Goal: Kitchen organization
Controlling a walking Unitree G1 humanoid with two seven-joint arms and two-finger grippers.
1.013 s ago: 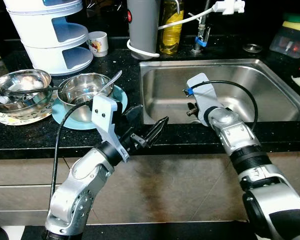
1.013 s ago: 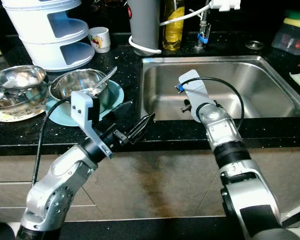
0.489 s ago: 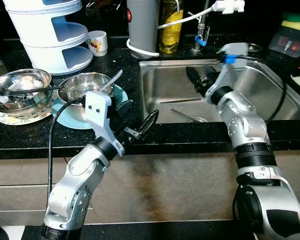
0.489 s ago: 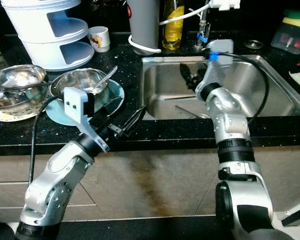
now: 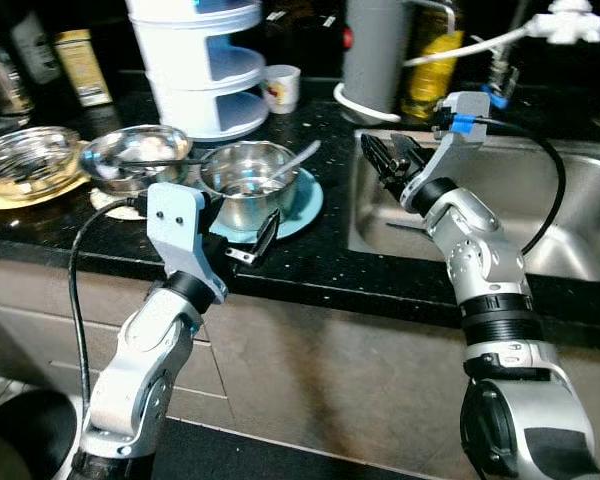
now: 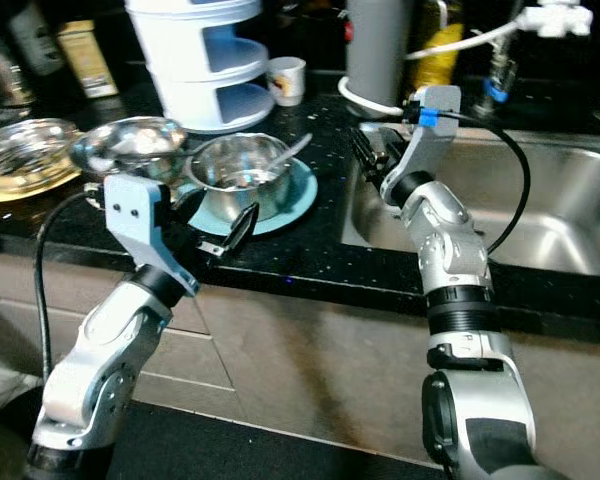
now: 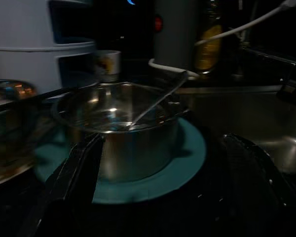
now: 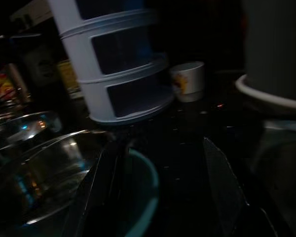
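Black counter point(image 5: 310, 250) runs across the front, steel sink point(image 5: 570, 230) set into it on the right, white tiered rack point(image 5: 205, 60) at the back with a small mug point(image 5: 280, 87) just beside it and a grey cylinder appliance point(image 5: 375, 50) further right. Three steel bowls sit along the counter; the nearest, a steel bowl point(image 5: 248, 183) with a spoon point(image 5: 295, 160) leaning in it, stands on a teal plate point(image 5: 305, 200) between rack and sink. Left gripper point(image 5: 263, 238) hovers low at the counter edge just in front of that plate, fingers spread, nothing held; the left wrist view shows the bowl dead ahead between the two fingers. Right gripper point(image 5: 388, 165) sits over the far-left corner of the sink, pointing toward the bowls, fingers parted and empty. Likely step: approach to the bowl-and-plate stack, pickup not yet made. Next move probably needs the right gripper to reach to the bowl with the spoon, then transfer toward the sink; the loose spoon may slide.
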